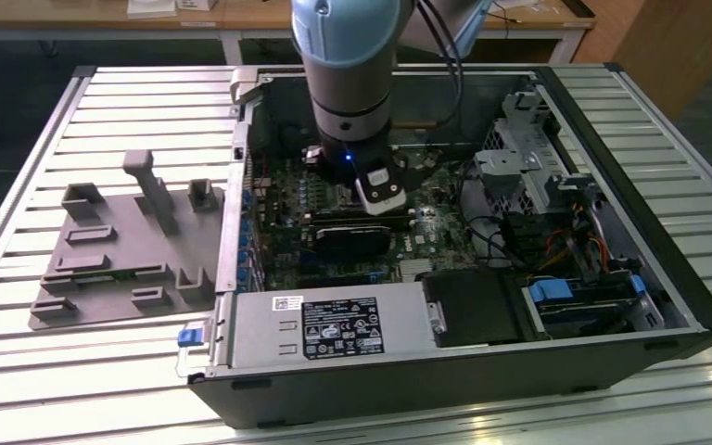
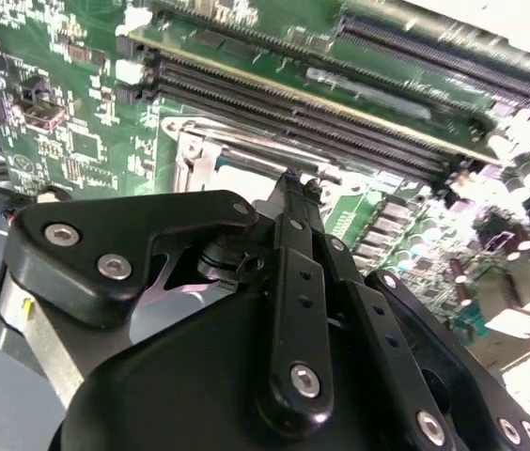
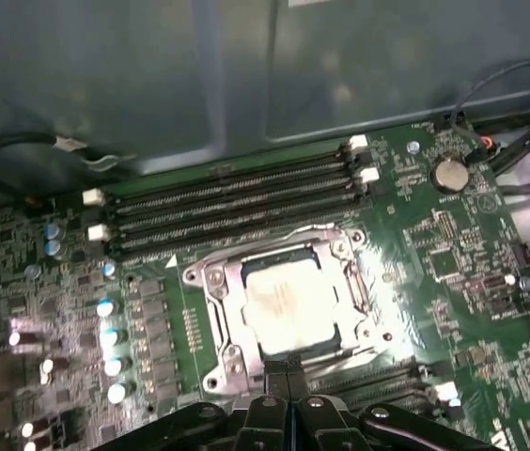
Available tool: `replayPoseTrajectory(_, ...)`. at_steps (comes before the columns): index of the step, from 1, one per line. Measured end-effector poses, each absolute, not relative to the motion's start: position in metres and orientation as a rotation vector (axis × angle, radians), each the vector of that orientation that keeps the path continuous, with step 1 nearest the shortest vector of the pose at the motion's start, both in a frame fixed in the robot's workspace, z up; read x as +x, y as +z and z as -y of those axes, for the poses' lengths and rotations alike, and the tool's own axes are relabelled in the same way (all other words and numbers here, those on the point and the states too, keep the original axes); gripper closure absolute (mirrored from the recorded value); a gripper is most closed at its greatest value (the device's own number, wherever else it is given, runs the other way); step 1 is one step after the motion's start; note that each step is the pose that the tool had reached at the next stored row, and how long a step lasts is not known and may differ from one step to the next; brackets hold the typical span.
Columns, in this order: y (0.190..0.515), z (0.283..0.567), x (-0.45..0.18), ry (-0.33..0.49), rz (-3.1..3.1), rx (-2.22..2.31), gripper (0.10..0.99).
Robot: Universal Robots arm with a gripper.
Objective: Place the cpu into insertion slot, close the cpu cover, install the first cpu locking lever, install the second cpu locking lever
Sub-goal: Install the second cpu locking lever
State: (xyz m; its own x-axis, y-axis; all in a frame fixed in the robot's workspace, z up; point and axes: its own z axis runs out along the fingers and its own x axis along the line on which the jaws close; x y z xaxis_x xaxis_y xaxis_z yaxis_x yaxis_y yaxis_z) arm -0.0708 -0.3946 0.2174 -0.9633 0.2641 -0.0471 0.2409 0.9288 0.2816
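In the first wrist view the cpu [image 3: 282, 303], a pale silvery square, lies in the insertion slot on the green board. The cpu cover [image 3: 216, 280], a silvery frame, lies flat around it, so the slot itself is hidden beneath. My gripper [image 3: 287, 368] is shut, with its black fingertips pressed together at the edge of the cover frame; nothing shows between them. I cannot tell how the locking levers stand. In the second wrist view the gripper [image 2: 292, 183] points at the cover's frame [image 2: 210, 150]. In the exterior view the gripper [image 1: 382, 200] reaches down into the open computer case [image 1: 653, 278].
Long black memory slots [image 3: 237, 202] run beside the socket, with a coin battery [image 3: 449, 174] and capacitors [image 3: 105, 334] nearby. A black cable [image 3: 21, 155] lies against the case wall. Outside the case, a grey fixture plate [image 1: 121, 250] rests on the slatted table at the exterior view's left.
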Motion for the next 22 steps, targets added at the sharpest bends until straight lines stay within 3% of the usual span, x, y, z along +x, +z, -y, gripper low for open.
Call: replayPoseTrajectory(22,0.217,0.358,-0.053,0.276,-3.010,0.387,0.984)
